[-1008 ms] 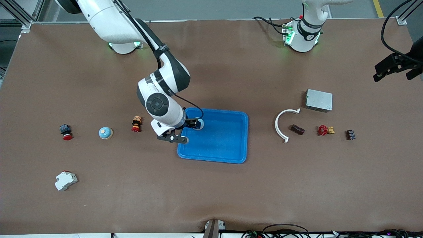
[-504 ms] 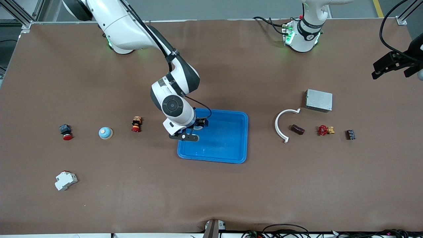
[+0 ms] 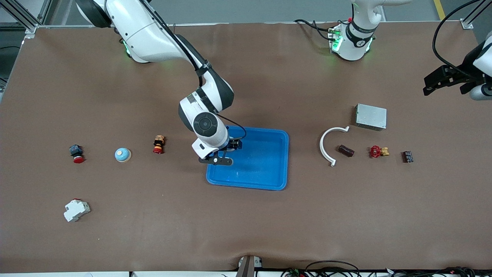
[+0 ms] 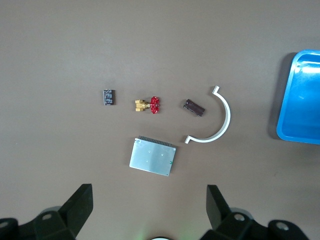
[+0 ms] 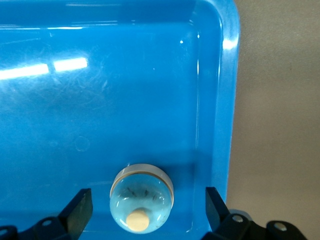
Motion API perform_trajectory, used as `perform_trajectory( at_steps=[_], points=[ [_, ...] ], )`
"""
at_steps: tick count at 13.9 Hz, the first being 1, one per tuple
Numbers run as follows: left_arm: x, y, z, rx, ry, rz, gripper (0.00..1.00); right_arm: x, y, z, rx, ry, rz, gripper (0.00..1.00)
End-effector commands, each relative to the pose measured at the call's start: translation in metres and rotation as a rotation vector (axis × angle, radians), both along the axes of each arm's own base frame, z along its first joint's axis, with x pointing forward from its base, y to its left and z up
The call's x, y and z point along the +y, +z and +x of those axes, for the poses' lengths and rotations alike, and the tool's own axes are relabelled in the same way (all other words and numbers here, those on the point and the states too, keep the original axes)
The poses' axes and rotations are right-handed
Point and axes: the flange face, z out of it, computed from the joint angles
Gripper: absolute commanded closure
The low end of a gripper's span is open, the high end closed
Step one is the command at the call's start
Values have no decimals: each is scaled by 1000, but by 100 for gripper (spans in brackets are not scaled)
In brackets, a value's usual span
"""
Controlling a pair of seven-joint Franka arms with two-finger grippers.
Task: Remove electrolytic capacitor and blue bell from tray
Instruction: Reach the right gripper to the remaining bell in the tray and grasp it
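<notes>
Now the right gripper (image 5: 145, 220), fingers apart, has shifted along the tray (image 3: 269, 181) to hover over the blue bell (image 5: 142, 198) there. The capacitor (image 3: 345, 150) already lies on the desk (image 3: 246, 231). Left gripper (image 4: 150, 220) waits open.

The right gripper (image 3: 230, 147) has moved from the tray's (image 3: 269, 169) rim at the right arm's end to a spot over its floor, jaws wide around the blue bell (image 5: 141, 198) in the tray. The left gripper (image 3: 442, 80), up in the air at the left arm's end of the table, has shifted toward the table's middle.
</notes>
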Motion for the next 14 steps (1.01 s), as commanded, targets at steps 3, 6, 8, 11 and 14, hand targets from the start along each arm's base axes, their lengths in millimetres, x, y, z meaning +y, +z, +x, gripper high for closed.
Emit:
perform_trajectory(
  at_steps=[3,6,8,11,14],
  points=[
    [-2,-2,4,-16,0,-7,0,5,-11,1,-10,5,-7,0],
    [0,1,4,-23,8,-6,0,6,-17,0,-7,-2,-2,0],
    [2,1,4,-26,12,-6,0,14,-25,-6,-11,10,3,0],
    [4,2,4,-26,15,-6,0,18,-28,-9,-11,14,3,0],
    [9,5,2,-32,25,-6,0,18,-28,-9,-12,15,2,0]
  ],
)
